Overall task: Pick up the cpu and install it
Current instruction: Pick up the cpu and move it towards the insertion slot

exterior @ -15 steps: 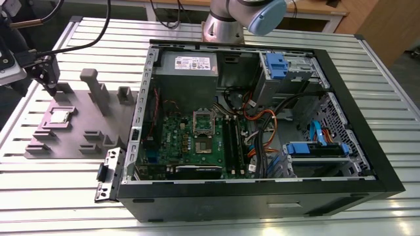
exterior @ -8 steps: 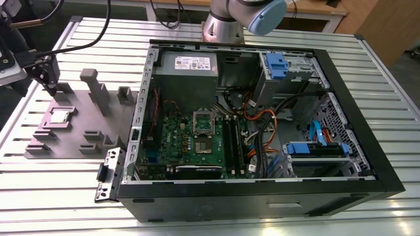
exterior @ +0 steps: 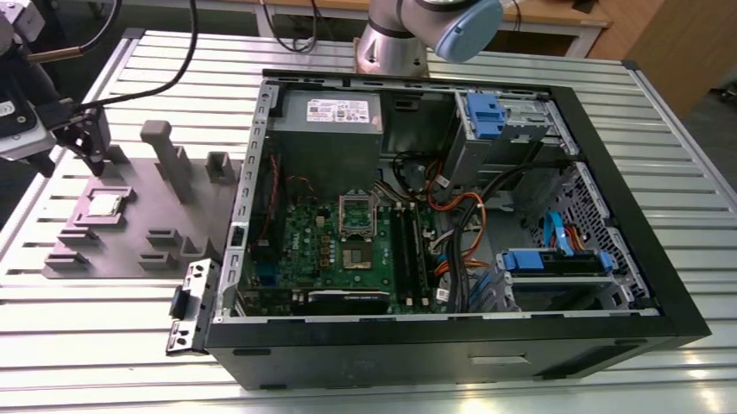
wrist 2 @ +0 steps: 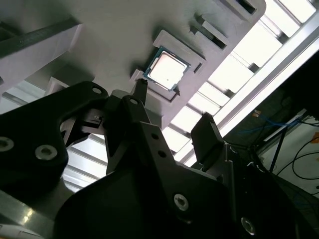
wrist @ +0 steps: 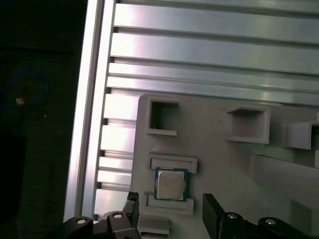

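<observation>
The cpu (exterior: pixel 106 203) is a small square chip with a silver top. It lies flat in a shallow holder on the grey fixture plate (exterior: pixel 138 226), at the exterior view's left. My gripper (exterior: pixel 92 160) hovers just above and behind it, apart from it. In both wrist views the black fingers stand apart with nothing between them. The cpu (wrist 2: pixel 167 69) (wrist: pixel 171 183) lies beyond the gripper (wrist 2: pixel 174 112) (wrist: pixel 172 209), in line with the gap between the fingers. The motherboard's silver socket frame (exterior: pixel 357 211) sits inside the open computer case (exterior: pixel 461 336).
Upright grey posts (exterior: pixel 171 159) and small holders rise from the fixture plate near the cpu. A silver bracket (exterior: pixel 190 306) lies by the case's front corner. Drive bays, cables and memory sticks (exterior: pixel 406 246) crowd the case. The slatted aluminium table (exterior: pixel 103 345) carries everything.
</observation>
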`<state>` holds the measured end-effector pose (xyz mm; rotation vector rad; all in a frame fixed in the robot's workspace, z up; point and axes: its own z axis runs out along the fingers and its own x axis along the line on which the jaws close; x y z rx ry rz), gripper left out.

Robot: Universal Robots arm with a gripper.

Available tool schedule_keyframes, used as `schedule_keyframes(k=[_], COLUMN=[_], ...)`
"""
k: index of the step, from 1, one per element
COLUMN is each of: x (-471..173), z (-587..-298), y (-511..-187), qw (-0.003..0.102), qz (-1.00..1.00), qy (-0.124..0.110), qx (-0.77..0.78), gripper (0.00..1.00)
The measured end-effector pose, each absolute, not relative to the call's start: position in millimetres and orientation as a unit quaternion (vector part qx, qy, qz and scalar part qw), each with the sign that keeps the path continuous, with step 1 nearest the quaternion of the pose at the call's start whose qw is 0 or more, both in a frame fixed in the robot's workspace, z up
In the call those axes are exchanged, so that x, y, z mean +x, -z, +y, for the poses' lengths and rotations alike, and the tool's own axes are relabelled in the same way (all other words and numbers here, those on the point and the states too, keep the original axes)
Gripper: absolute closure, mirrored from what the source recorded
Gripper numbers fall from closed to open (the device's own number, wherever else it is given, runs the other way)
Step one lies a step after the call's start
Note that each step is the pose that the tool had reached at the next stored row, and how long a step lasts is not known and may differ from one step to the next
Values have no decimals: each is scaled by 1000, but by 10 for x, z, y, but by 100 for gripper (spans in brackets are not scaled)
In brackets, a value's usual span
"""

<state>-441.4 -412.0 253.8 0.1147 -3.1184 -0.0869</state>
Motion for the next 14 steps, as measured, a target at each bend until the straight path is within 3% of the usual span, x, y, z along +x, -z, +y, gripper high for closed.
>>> schedule_keyframes(k=[14], x=[-4408], z=[-4132], y=[-2284], qw=[9], qz=[-999], qy=[28], qx=[14], gripper=[38])
